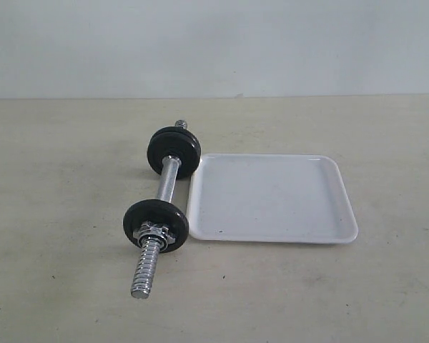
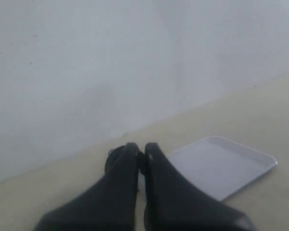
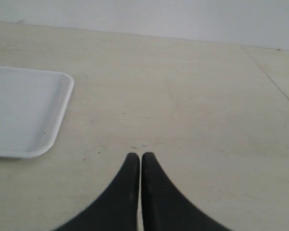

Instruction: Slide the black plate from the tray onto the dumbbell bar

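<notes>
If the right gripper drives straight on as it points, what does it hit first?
Likely only the table; the right gripper points clear of the tray, though depth is unclear.

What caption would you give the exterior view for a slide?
Dumbbell bar carrying two black plates lies beside the white tray on a beige table.

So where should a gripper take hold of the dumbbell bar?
Grip the dumbbell bar at its bare middle, between the black plates, from above, jaws across: the plates hold it off the table and the tray crowds one side.
</notes>
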Robot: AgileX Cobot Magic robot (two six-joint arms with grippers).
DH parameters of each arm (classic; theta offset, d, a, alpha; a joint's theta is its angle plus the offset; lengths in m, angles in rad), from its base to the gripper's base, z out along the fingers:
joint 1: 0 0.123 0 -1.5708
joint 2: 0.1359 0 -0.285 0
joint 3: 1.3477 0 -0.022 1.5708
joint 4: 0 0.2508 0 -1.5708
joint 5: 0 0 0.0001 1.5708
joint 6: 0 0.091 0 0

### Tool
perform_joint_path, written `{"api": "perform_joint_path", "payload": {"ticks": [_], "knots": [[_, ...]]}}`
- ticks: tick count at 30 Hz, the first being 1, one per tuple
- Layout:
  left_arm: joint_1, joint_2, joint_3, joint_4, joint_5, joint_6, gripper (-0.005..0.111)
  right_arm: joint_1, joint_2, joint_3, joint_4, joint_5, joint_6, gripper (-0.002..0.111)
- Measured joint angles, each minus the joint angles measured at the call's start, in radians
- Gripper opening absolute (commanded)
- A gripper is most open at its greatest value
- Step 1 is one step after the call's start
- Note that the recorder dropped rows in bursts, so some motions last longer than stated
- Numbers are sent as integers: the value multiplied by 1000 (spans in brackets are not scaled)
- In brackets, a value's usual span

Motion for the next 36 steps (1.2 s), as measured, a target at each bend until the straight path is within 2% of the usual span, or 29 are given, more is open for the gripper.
{"api": "perform_joint_path", "payload": {"ticks": [2, 4, 10, 18, 22, 24, 26, 32, 36], "knots": [[0, 0, 0, 0, 27, -15, 4, 93, 0, 0, -3, 2, 2, 0], [0, 0, 0, 0, 42, -17, 4, 119, 0, 0, -3, -6, 18, 0], [0, 0, 0, 0, 57, -21, 4, 130, 0, 0, -3, -60, 48, 0], [0, 0, 0, -2, 59, -21, 4, 130, 0, 0, -11, -25, 110, 0], [0, 0, 0, -6, 59, -23, 4, 130, 0, 0, -132, -4, 241, 0], [0, 0, 0, -59, 59, -23, 4, 130, 0, 0, -216, -4, 336, 0], [0, 0, 0, -233, 60, -20, 4, 130, 0, 0, -282, -4, 416, 0], [0, 0, 0, -1183, 60, -3, 4, 130, 0, 0, -336, -2, 475, 0], [0, 0, 0, -1517, 66, 1, 4, 130, 0, 0, -331, -2, 455, 0]]}}
